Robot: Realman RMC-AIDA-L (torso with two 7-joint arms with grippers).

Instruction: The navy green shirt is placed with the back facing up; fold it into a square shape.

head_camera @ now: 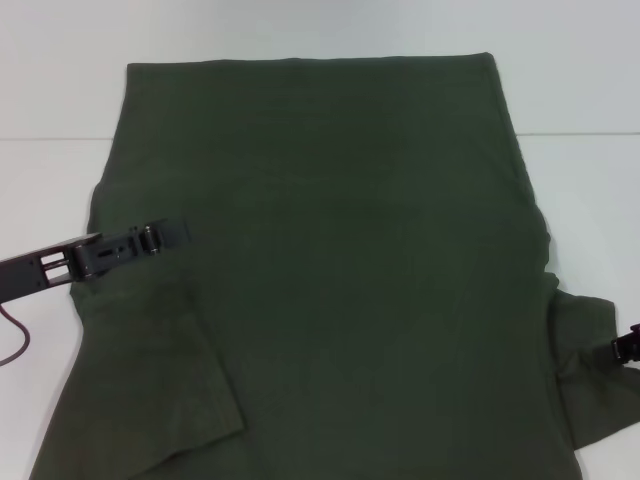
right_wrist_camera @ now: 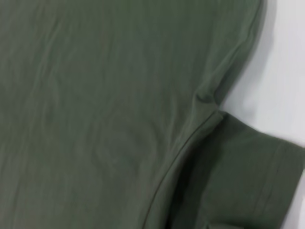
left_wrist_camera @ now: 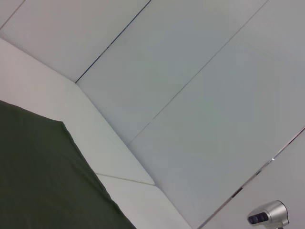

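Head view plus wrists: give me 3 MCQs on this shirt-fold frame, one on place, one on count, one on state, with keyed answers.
1. Where is the left gripper?
A. Over the shirt's left edge, above the left sleeve
B. At the far hem
C. Off the table

2. How many sleeves has the shirt folded over its body?
A. None
B. One
C. Two

3. Which face of the shirt shows?
A. Plain
B. Lettered
C. Striped

Answers:
1 A: the left gripper sits on the left edge of the navy green shirt.
2 B: the left sleeve lies on the body, while the right sleeve sticks out sideways, by the right gripper.
3 A: only plain cloth shows, no print.
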